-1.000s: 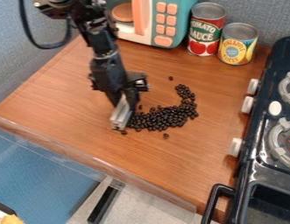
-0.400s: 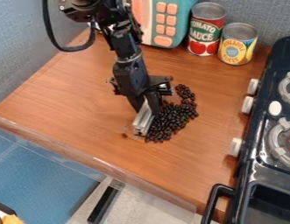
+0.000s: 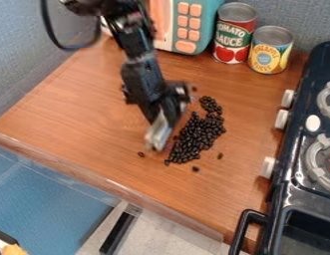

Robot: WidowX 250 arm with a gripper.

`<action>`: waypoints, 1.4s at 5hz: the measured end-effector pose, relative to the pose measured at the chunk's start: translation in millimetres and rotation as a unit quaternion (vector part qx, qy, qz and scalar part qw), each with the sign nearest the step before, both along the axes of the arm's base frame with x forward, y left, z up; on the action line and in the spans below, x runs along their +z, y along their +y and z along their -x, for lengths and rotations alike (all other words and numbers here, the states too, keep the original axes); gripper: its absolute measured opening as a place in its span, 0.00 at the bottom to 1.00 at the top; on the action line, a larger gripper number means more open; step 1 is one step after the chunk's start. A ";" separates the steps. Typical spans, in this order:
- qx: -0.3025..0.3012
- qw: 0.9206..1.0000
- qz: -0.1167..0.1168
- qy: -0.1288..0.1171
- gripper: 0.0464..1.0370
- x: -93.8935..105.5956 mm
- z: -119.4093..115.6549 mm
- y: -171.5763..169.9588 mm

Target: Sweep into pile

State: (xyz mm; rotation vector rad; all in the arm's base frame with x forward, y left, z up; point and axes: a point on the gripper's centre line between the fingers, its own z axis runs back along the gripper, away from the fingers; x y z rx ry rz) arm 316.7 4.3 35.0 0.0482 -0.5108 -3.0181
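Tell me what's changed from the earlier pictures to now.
The gripper swept toward the stove, then moved back slightly. The left part of the dark beans was pushed toward the stove, bunching them into a narrower heap, with loose ones around it. The tomato can, pineapple can and stove stayed put.
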 end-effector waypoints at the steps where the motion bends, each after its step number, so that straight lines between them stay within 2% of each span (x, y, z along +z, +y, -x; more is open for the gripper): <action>1: 0.014 1.000 0.013 -0.012 0.32 24.1 -2.8 24.8; 2: 0.016 1.000 0.007 -0.026 0.32 36.0 -6.6 51.9; 3: 0.004 1.000 -0.016 -0.027 0.32 30.0 -13.4 73.9; 4: -0.013 0.999 -0.030 -0.014 0.32 7.6 -19.0 86.3; 5: -0.038 0.999 -0.032 -0.006 0.39 -9.6 -23.5 90.5; 7: -0.067 0.997 -0.048 -0.011 0.95 -12.5 -26.2 97.2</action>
